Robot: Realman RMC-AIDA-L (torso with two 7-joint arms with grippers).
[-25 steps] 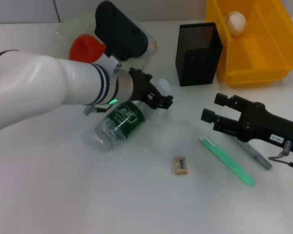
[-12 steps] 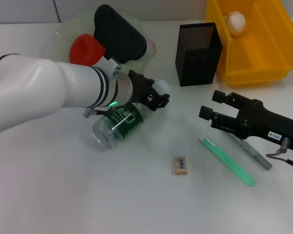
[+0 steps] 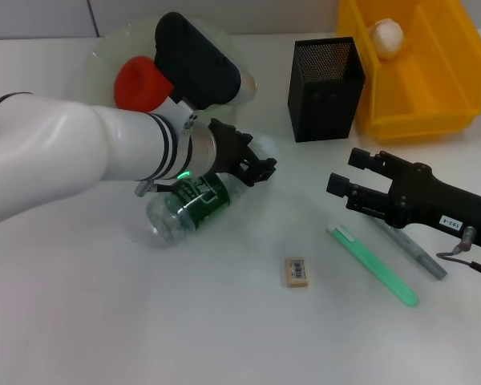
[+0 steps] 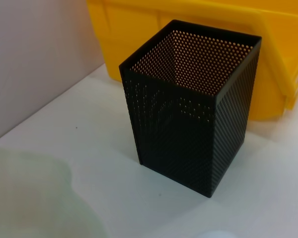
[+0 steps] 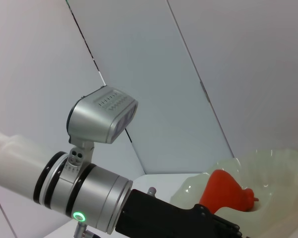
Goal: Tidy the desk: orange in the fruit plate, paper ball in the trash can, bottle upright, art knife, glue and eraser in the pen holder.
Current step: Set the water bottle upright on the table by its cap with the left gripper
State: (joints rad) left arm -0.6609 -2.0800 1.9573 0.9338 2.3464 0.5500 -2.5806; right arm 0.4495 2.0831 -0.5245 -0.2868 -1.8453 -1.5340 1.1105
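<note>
The bottle [image 3: 188, 204] lies on its side on the table, cap toward the pen holder [image 3: 325, 76]. My left gripper [image 3: 252, 163] is shut on its neck by the white cap. The orange [image 3: 140, 80] sits in the fruit plate [image 3: 104, 52]; both also show in the right wrist view, the orange [image 5: 226, 191] in the plate [image 5: 278, 161]. The paper ball [image 3: 386, 36] lies in the trash can [image 3: 441, 96]. The eraser [image 3: 297, 271] lies on the table at front centre. My right gripper [image 3: 346, 172] is open and empty, right of the bottle. The left wrist view shows the pen holder [image 4: 193, 119] close up.
A green stick-shaped tool [image 3: 373, 265] and a grey pen-shaped tool [image 3: 413, 253] lie side by side under my right gripper. The yellow bin [image 4: 139, 29] stands to the right of the pen holder. My left arm [image 5: 89, 198] fills the middle left of the table.
My left gripper has shifted slightly left with the bottle's neck, and the bottle has slid left with it. My right gripper moved a little left, then stayed still.
</note>
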